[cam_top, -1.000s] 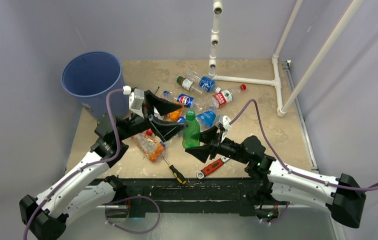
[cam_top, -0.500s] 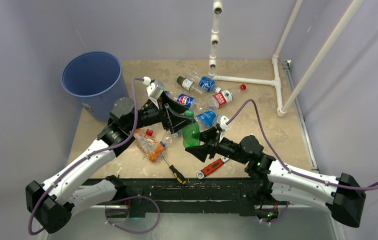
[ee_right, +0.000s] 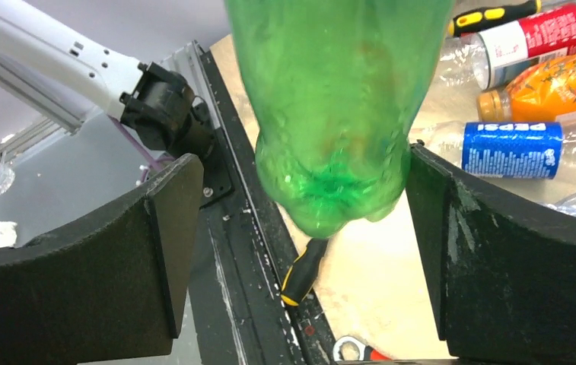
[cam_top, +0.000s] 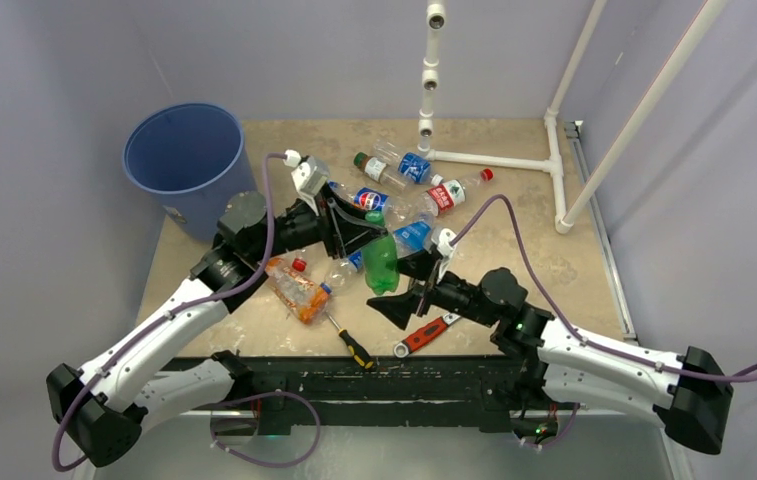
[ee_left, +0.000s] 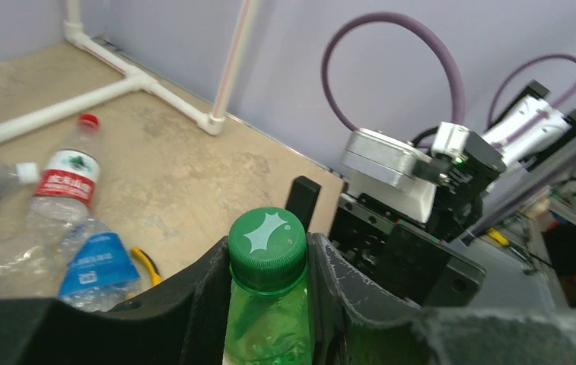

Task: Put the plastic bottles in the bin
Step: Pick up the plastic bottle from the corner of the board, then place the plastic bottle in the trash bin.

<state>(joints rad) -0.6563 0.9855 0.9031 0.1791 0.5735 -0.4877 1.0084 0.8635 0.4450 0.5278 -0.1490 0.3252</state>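
A green bottle (cam_top: 382, 262) leans over the middle of the table. My left gripper (cam_top: 367, 225) is shut on its neck just under the green cap (ee_left: 267, 239), with a finger (ee_left: 193, 304) pressed on each side. My right gripper (cam_top: 406, 291) stands open around the bottle's base (ee_right: 338, 99), with a wide gap on its left. Several other plastic bottles lie behind: a Pepsi one (cam_top: 372, 202), a red-labelled one (cam_top: 444, 195), a blue-labelled one (cam_top: 412, 165) and a crushed orange one (cam_top: 299, 290). The blue bin (cam_top: 186, 150) stands at the far left corner.
A black-and-yellow screwdriver (cam_top: 351, 343) and a red-handled wrench (cam_top: 424, 335) lie near the front edge. A white pipe frame (cam_top: 494, 160) runs along the back right. Yellow plier handles (ee_left: 144, 262) lie beside a blue-labelled bottle (ee_left: 98, 266).
My left gripper moved a short way to the green bottle and shut on its neck. My right gripper opened off the bottle, which now tilts.
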